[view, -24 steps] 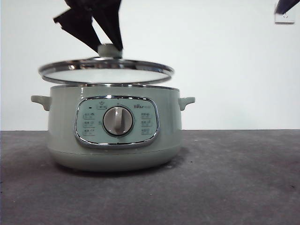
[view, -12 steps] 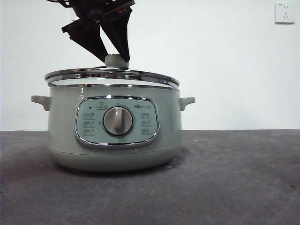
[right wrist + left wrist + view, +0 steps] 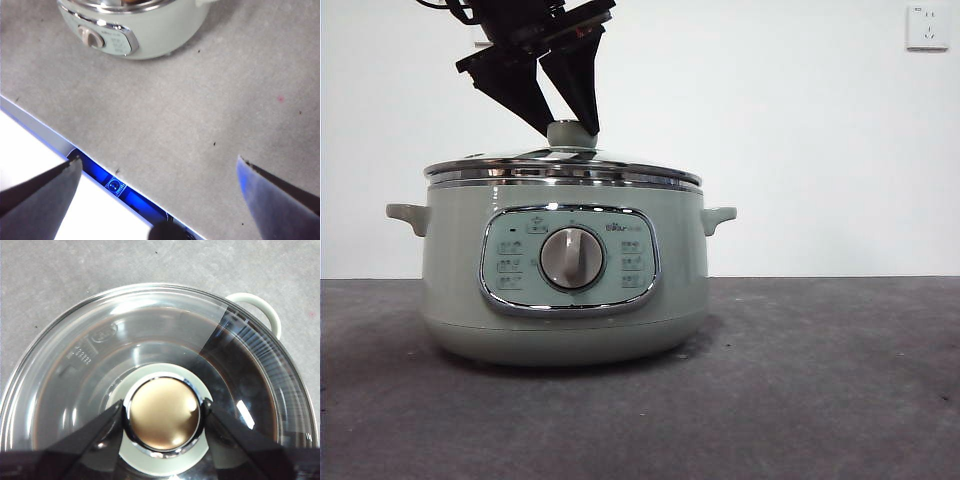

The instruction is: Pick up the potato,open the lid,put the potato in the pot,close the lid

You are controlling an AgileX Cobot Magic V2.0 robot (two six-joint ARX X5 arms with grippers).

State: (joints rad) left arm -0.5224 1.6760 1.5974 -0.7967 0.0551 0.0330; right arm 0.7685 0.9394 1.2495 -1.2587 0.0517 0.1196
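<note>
Left pincer (image 3: 162, 412): two black wedge-shaped jaws closed on the pale sage-green knob with its metallic gold-toned top (image 3: 163, 413), one jaw on each side, touching its chrome collar; in the front view the left pincer (image 3: 567, 125) comes down steeply from the upper left, jaws converging on the knob (image 3: 570, 134). Held item: round, shallow-domed glass lid with chrome rim (image 3: 150, 360), almost seated on the pot's rim (image 3: 563, 170), edges not yet flush all round. Below: large, round, pale sage-green electric cooker pot (image 3: 565, 290), smooth glossy wall, two small side handles, chrome-framed button panel with central dial (image 3: 571, 258); one looped handle (image 3: 260, 307) projects past the lid edge. Potato: cannot be made out through the reflective glass. Support: grey, matte, finely speckled tabletop (image 3: 820, 380), open on both sides of the pot and in front. Right pincer (image 3: 157, 190): jaws spread wide, holding nothing, poised over the tabletop's near edge (image 3: 60, 142), well apart from the pot (image 3: 150, 30). Backdrop: plain white wall with white socket (image 3: 928, 27).
</note>
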